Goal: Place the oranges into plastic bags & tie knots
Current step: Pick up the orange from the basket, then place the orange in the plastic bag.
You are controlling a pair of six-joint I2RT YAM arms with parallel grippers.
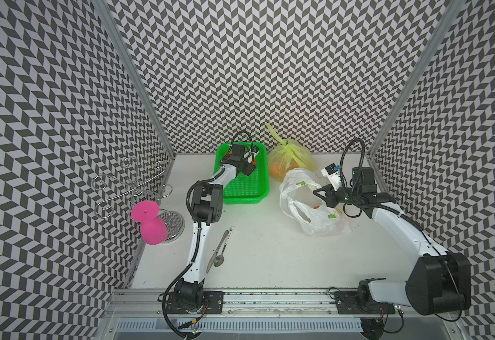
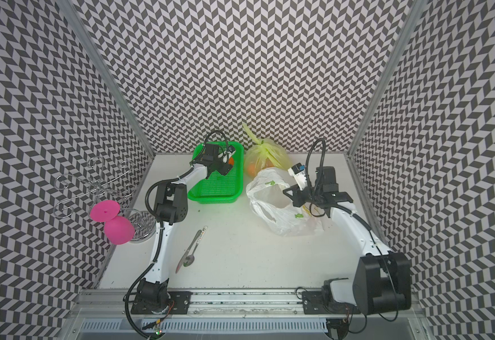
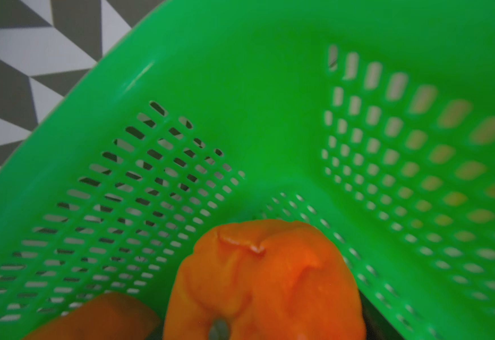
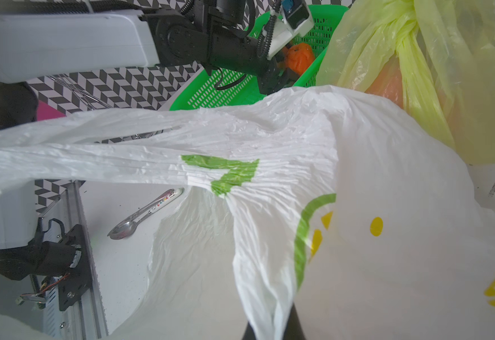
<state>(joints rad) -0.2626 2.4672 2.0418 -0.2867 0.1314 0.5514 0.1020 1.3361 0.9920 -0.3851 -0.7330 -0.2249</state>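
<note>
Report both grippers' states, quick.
Left gripper: down in the green basket at an orange; whether it grips cannot be told.
Right gripper: shut on the white bag at its rim.

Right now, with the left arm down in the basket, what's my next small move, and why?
Probably make sure of the grip on the orange, then lift it out of the basket toward the white bag: the left gripper is down at it, but whether it grips cannot be told. The right gripper pinches the white bag's rim, mouth open and ready.

Yellow-green bag (image 1: 292,154) knotted, oranges (image 1: 276,170) inside; white bag (image 1: 314,220) open; orange (image 3: 264,279) in basket (image 1: 246,188).
</note>
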